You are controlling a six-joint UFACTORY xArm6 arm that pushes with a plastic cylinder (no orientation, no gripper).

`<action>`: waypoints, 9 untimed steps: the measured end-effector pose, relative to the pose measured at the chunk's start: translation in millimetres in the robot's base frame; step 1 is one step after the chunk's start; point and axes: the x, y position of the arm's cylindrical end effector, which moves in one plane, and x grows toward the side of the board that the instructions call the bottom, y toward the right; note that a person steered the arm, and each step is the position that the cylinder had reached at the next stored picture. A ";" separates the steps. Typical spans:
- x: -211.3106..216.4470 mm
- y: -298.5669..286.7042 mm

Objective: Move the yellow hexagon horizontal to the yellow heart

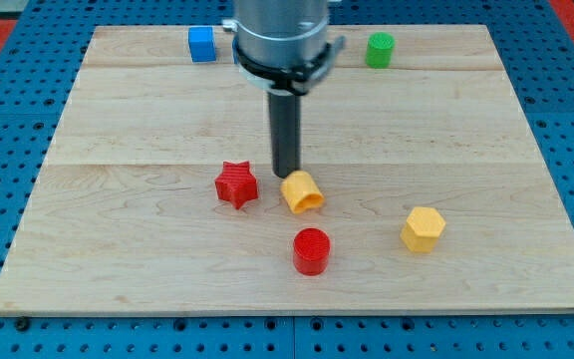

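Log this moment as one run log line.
my tip: just above yellow heart | yellow hexagon: lower right of heart, apart, not level | status: untouched

A robot arm enters from the view's top centre, only its lowest section visible. That section is a wide, silver-grey metal cylinder (pixel 279 30) ringed at its base by a dark collar. From the collar a straight dark rod (pixel 286 130) hangs vertically, upright with no visible tilt. My tip (pixel 286 176), the rod's lower end, sits down at the level of the table, a little above the view's middle.
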 end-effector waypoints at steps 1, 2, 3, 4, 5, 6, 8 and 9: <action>12.8 -48.3; 18.9 -81.0; 45.5 -69.2; 58.5 -17.3; 53.6 29.7; 50.7 66.0; 46.7 108.3; 48.1 110.5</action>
